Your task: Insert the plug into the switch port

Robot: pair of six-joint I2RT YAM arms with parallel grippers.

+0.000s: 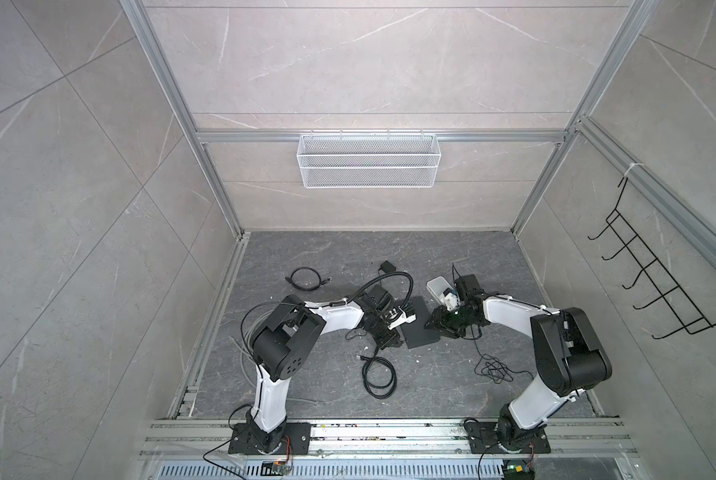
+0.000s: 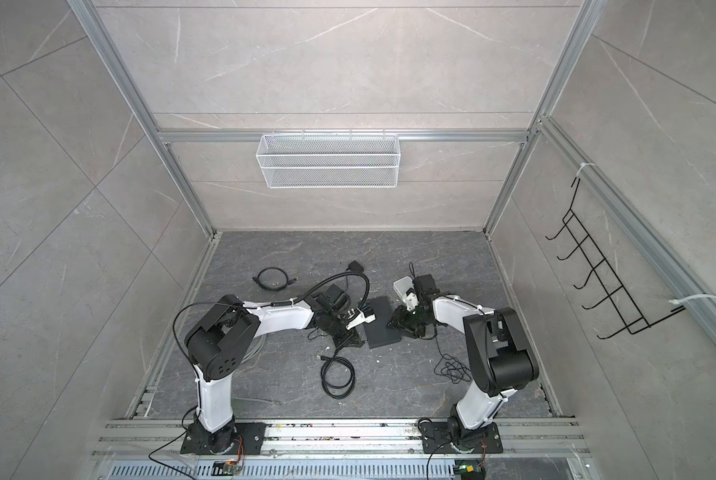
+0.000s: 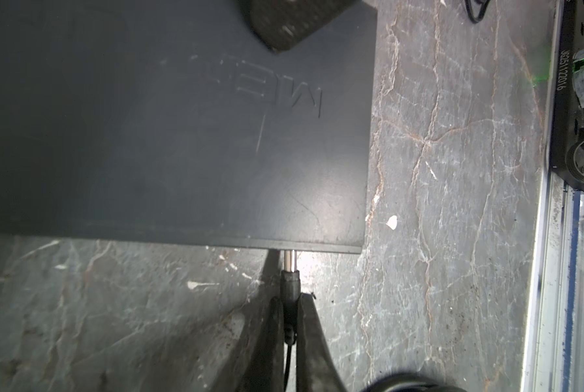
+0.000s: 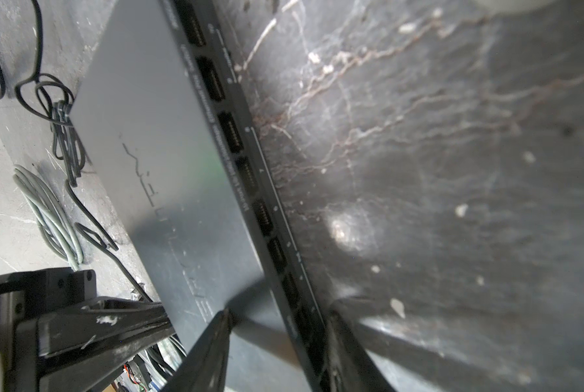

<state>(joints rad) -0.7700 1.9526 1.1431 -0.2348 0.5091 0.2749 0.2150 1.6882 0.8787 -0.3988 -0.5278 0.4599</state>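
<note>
left gripper (image 3: 290, 300) — clenched on plug (image 3: 289, 280), tip at switch (image 3: 182, 142) edge | right gripper (image 4: 280, 315) — astride switch, grip unclear

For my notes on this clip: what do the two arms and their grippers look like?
The left arm and right arm have white link shells with bulky black joint housings, on black base plates. A black corrugated hose loops off the left arm. The left gripper and right gripper have dark, tapered, scuffed fingers.
</note>
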